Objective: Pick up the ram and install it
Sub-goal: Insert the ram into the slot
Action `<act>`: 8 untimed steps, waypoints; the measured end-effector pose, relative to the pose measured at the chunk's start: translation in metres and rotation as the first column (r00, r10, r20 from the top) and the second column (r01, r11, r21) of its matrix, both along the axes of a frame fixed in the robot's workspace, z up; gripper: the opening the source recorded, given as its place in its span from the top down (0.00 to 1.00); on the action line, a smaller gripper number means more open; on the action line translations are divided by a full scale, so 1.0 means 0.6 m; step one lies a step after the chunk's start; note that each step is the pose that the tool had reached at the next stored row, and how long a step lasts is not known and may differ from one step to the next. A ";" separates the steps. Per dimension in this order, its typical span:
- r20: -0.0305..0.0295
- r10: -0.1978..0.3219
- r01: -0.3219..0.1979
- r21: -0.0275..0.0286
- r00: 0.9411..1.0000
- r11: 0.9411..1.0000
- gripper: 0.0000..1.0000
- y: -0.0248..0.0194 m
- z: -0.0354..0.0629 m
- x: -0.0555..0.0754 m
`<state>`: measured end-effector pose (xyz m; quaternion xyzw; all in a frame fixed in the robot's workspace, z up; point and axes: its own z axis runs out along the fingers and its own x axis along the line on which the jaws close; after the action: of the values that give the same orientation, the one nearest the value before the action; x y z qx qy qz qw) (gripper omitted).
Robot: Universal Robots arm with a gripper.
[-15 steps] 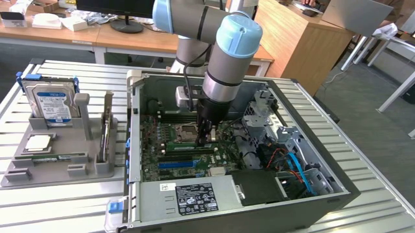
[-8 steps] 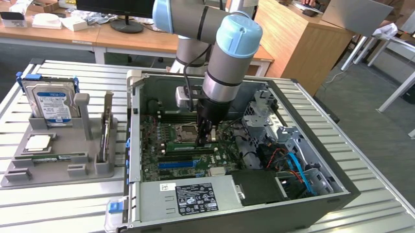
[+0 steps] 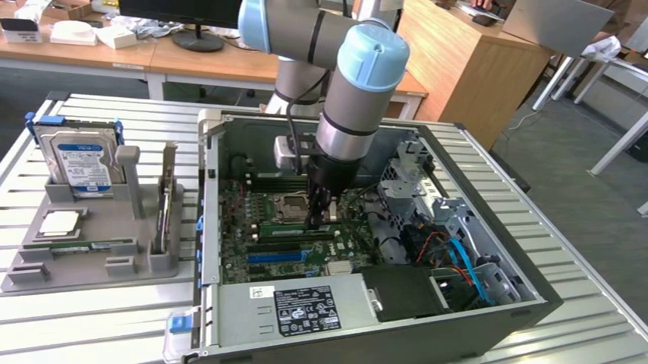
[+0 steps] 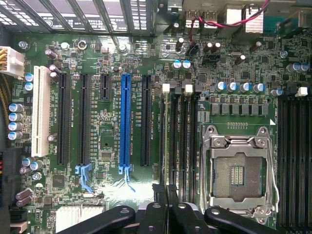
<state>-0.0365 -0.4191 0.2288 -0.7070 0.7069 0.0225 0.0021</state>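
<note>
A slatted metal tabletop (image 3: 96,322) stands in a workshop with wooden desks (image 3: 121,57) behind it and grey floor (image 3: 567,159) on the exterior view's right. At the exterior view's left, a grey holder (image 3: 102,267) on the tabletop carries a blue-labelled hard drive (image 3: 83,163) standing upright, a square silver processor chip (image 3: 61,221) lying flat, and the ram (image 3: 86,244), a green stick lying flat along the holder's front. A second thin stick (image 3: 162,201) stands on edge in the holder's right side.

In the middle sits an open computer case (image 3: 536,299), its motherboard (image 4: 112,58) facing up. The robot arm (image 3: 350,98) reaches straight down into it. The gripper (image 3: 322,216) hangs low over the board with its jaws drawn narrow, almost together; whether anything thin sits between them cannot be told. In the wrist view the gripper (image 4: 165,192) is at the end of the black memory slots (image 4: 180,136), between the blue expansion slot (image 4: 126,122) and the open processor socket (image 4: 239,170).

The ram in the holder lies outside the case, well apart from the gripper, toward the exterior view's left
</note>
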 end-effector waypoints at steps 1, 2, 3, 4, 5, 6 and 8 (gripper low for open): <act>0.000 0.000 0.000 0.000 1.000 1.000 0.89 0.0000 -0.001 0.000; 0.000 0.000 0.000 0.000 1.000 1.000 0.89 0.0000 -0.001 0.000; 0.000 0.000 0.000 0.000 1.000 1.000 0.89 0.0000 -0.002 0.000; 0.000 0.000 0.000 0.000 1.000 1.000 0.89 0.0000 -0.002 0.000; 0.000 0.000 0.000 0.000 1.000 1.000 0.89 0.0001 -0.003 0.000; 0.000 0.000 0.000 0.000 1.000 1.000 0.89 0.0000 -0.004 0.000; 0.000 0.000 0.000 0.000 1.000 1.000 0.89 0.0000 -0.005 0.000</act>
<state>-0.0365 -0.4191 0.2258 -0.7070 0.7069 0.0225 0.0020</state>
